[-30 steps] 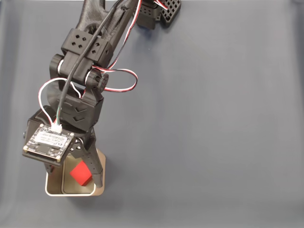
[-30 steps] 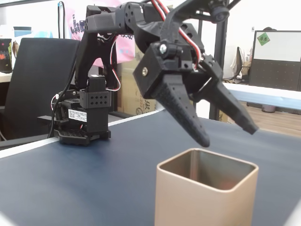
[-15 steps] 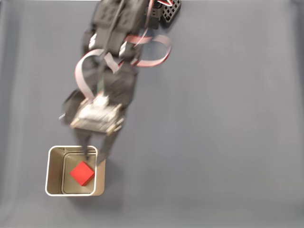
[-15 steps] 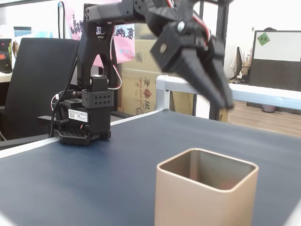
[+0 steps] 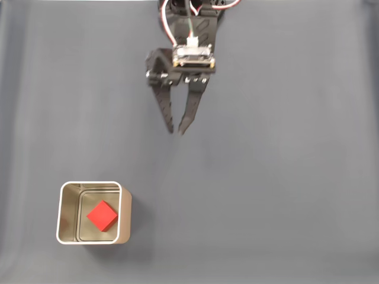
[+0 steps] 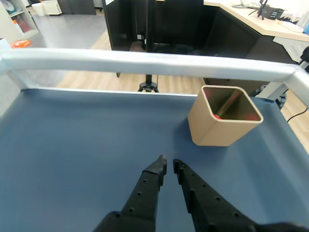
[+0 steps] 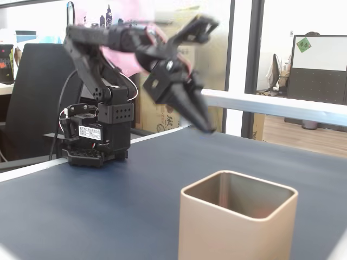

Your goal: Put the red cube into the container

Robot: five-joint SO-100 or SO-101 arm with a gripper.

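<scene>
The red cube [image 5: 102, 215] lies on the floor of the container [image 5: 89, 183], a square beige tin at the lower left of the fixed view from above. In the wrist view the container [image 6: 212, 130] stands ahead to the right, with a sliver of the red cube [image 6: 217, 116] showing inside. In the fixed view from the side the container [image 7: 233, 233] stands in the foreground and its walls hide the cube. My gripper [image 5: 176, 131] hangs well away from the tin, near the arm's base. Its fingers [image 6: 149, 181] are almost touching with nothing between them. From the side the gripper [image 7: 205, 129] looks blurred.
The arm's base [image 7: 97, 138] stands at the far side of the dark blue table [image 5: 284, 177]. A metal rail [image 6: 145, 63] runs along the table's edge behind the tin. Open table lies between the gripper and the tin.
The arm has pulled back from above the container toward its base and swung to the middle. Its jaws, open a second ago, have closed. The red cube stays in the tin.
</scene>
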